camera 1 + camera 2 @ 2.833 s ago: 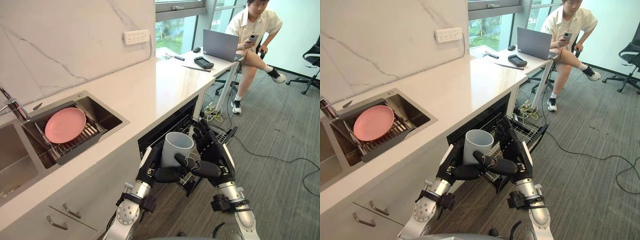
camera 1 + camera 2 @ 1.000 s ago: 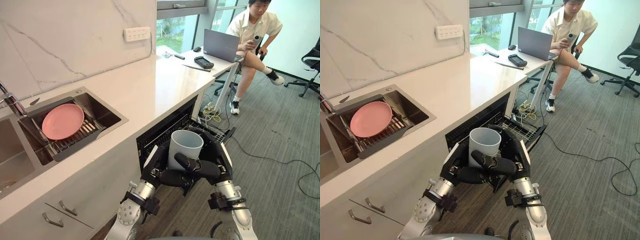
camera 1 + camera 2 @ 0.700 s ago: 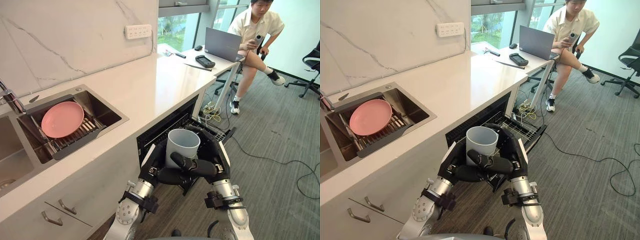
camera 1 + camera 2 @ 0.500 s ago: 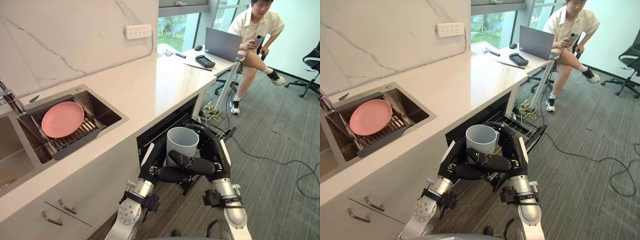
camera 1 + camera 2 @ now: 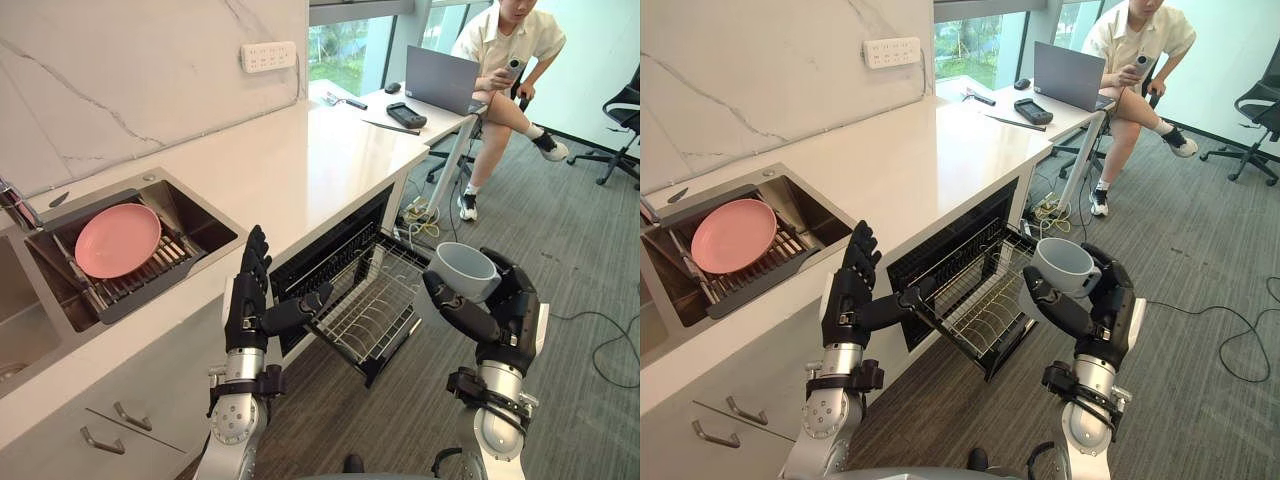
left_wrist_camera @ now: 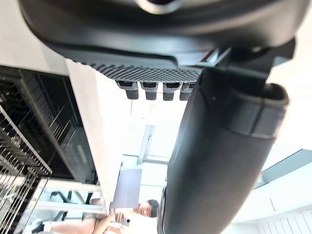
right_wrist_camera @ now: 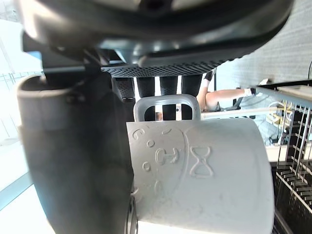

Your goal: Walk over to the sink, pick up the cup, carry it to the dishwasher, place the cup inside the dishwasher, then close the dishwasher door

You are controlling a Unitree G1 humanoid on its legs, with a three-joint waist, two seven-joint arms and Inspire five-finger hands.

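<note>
Now my right robot hand [image 5: 505, 315] grips the cup [image 5: 466, 268] just right of the pulled-out dishwasher rack [image 5: 370, 305]; my left robot hand [image 5: 245, 300] is spread open left of it. Placing the cup inside and closing up remain.

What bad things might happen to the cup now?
The cup is held by the right hand alone, out over the floor beside the rack; a slip would probably drop it. The left hand hovers open close to the rack's corner and might bump it. The cup could also catch the rack's wire edge going in.
</note>
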